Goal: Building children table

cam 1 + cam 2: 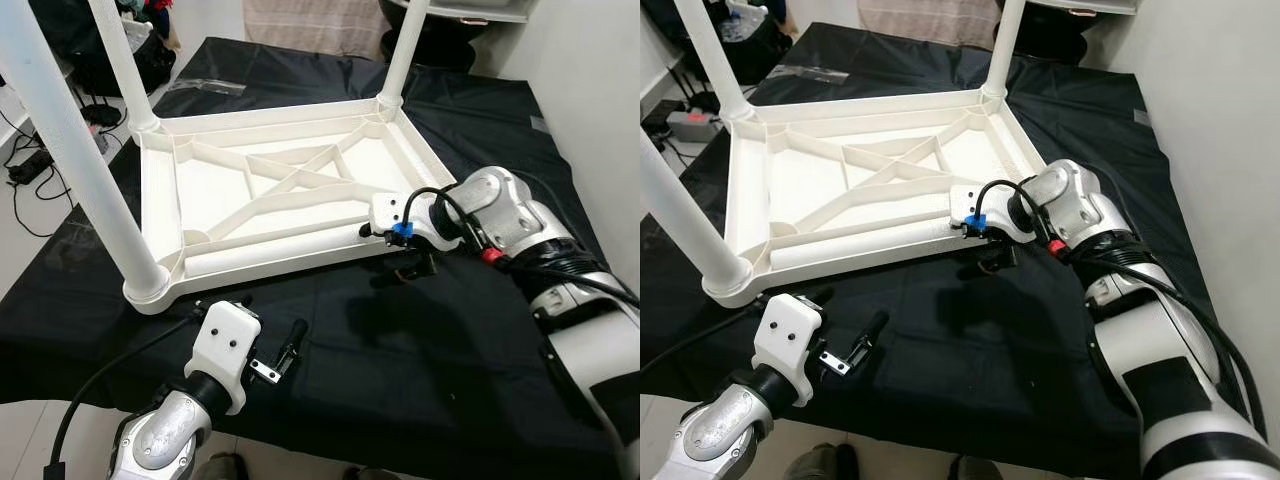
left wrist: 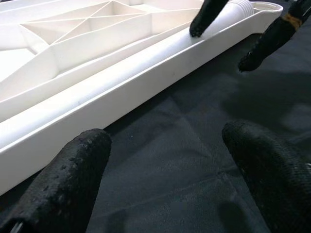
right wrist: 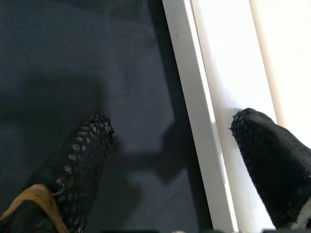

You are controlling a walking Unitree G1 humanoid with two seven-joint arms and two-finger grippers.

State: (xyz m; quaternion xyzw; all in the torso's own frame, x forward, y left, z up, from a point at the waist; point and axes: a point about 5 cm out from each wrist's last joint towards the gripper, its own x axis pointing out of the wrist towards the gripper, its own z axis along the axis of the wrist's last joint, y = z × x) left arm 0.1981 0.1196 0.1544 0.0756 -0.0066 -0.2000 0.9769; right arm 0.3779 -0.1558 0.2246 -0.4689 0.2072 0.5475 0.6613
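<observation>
The white children's table (image 1: 300, 263) lies upside down on a black cloth, with three legs standing up: front left (image 1: 70, 150), back left (image 1: 125, 70) and back right (image 1: 405, 50). A loose white leg (image 1: 280, 243) lies inside the frame along the near rim. My right gripper (image 1: 400, 252) is open at the near right corner and straddles that rim. One of its fingers (image 2: 204, 19) rests on the loose leg's end, the other (image 2: 262, 46) hangs outside over the cloth. My left gripper (image 1: 270, 318) is open and holds nothing, low over the cloth just in front of the near rim.
The black cloth (image 1: 400, 350) covers the work surface, with bare cloth in front of and to the right of the table. Its front edge runs close behind my left wrist. Cables and a power strip (image 1: 30, 160) lie on the floor to the left.
</observation>
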